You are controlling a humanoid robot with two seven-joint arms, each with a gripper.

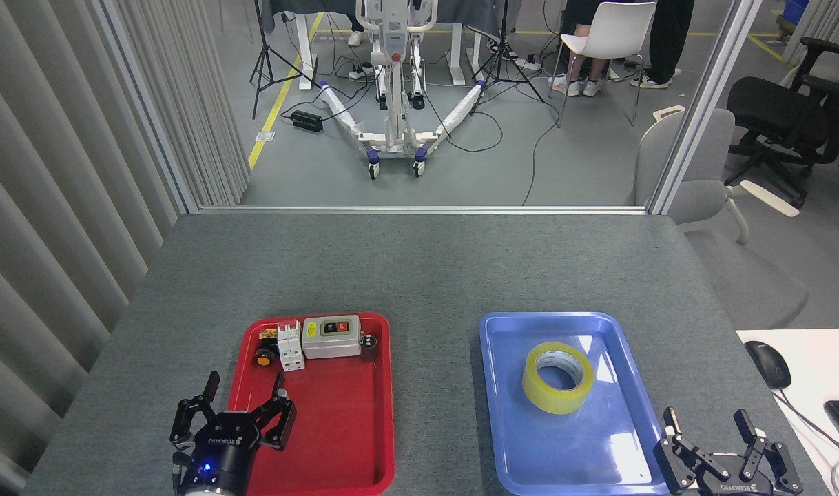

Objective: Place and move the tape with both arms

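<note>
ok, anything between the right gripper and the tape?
Nothing but the tray. In the head view only the bare floor and right rim of the blue tray separate the right gripper from the tape. The gripper sits at the tray's near right corner, open.

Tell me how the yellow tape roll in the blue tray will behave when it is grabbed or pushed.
The tape lies flat on its side in the blue tray, so a push would probably slide it, not roll it. Its hollow ring shape suggests it is stiff and fairly light. The glossy tray may let it slip easily.
</note>
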